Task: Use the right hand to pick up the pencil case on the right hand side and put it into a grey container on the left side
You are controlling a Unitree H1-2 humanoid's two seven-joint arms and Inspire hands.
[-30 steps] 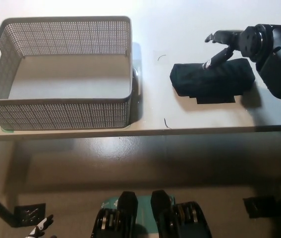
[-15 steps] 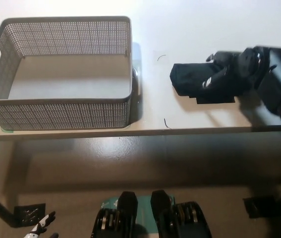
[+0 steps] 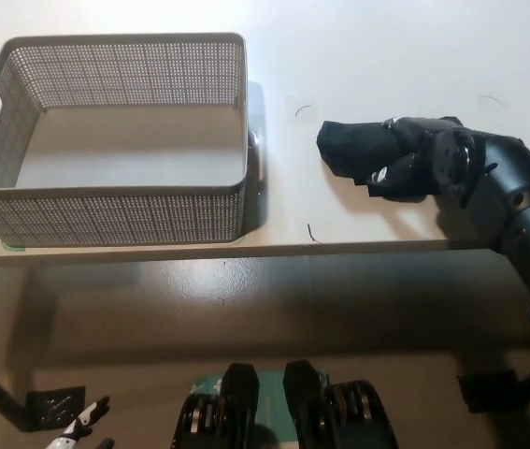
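Observation:
The black pencil case (image 3: 350, 150) lies on the white table, right of centre. My black right hand (image 3: 422, 159) covers its right part, with the fingers open around it. Only the left end of the case shows past the hand. The grey perforated container (image 3: 115, 196) stands at the left of the table and nothing lies inside it. My white left hand (image 3: 79, 430) hangs low at the bottom left, below the table's edge, with only its fingertips in the picture.
The table's front edge (image 3: 265, 251) runs across the middle of the picture. A strip of bare white tabletop (image 3: 288, 159) separates the container from the pencil case. A black bracket (image 3: 54, 405) sits on the floor at the lower left.
My right hand came down from behind the pencil case onto its right part. The case has not moved. The container has not moved.

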